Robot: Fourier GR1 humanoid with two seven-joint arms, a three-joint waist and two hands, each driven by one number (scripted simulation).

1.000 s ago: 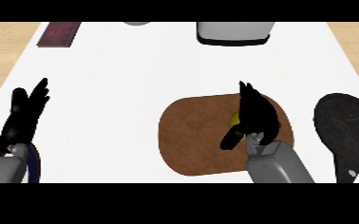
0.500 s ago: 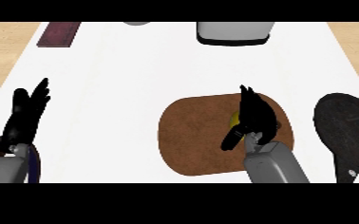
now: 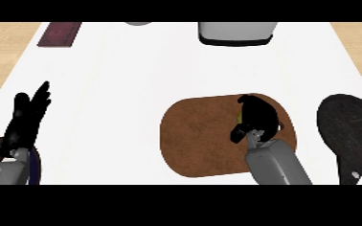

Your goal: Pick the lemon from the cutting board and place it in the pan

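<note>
A brown cutting board (image 3: 201, 141), a black pan (image 3: 343, 129) and a yellow lemon (image 3: 241, 119) sliver.

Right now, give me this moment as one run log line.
phase: grasping | right hand: curled over lemon on cutting board | left hand: open, resting at left edge | pan: right of board, lemon not in it

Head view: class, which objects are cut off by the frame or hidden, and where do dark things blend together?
Head view: the pan is cropped at the right edge, the white appliance at the top; the right hand hides nearly all of the lemon on the cutting board; the black left hand rests at the left edge.
</note>
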